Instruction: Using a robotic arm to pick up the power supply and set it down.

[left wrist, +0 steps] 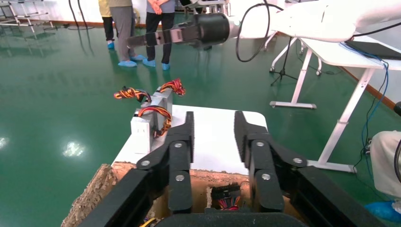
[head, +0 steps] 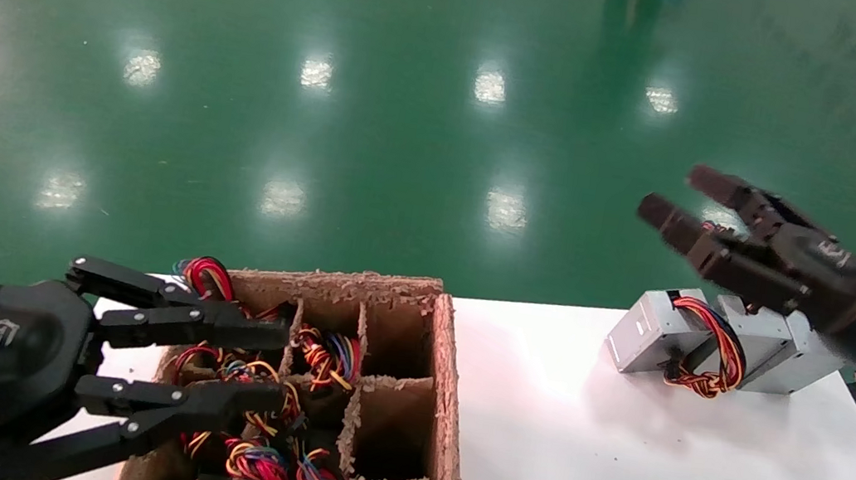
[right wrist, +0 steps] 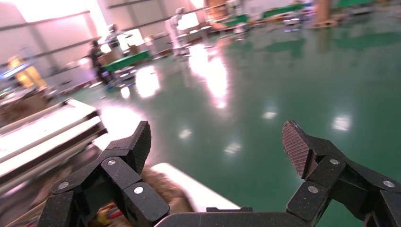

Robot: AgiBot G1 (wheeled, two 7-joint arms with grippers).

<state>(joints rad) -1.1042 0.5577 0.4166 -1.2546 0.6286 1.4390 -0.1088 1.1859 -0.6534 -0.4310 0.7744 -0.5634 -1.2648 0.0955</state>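
Three silver-grey power supplies [head: 645, 333] with red, yellow and orange wire bundles [head: 714, 347] lie side by side at the far right of the white table [head: 614, 467]; the left wrist view shows them as a row [left wrist: 142, 130]. My right gripper [head: 669, 192] hangs open and empty in the air above and just behind them, its fingers spread wide in its own view [right wrist: 215, 137]. My left gripper [head: 282, 369] is open and empty over the left compartments of a cardboard box [head: 448, 394], which are full of coloured wire bundles [head: 262, 468]. Its jaws stand apart in the left wrist view [left wrist: 213, 123].
The box's right-hand compartments [head: 386, 418] look dark and bare. The table ends close to the right of the power supplies, with green floor [head: 413, 104] beyond. People [left wrist: 118, 28] and white benches [left wrist: 331, 47] stand far off.
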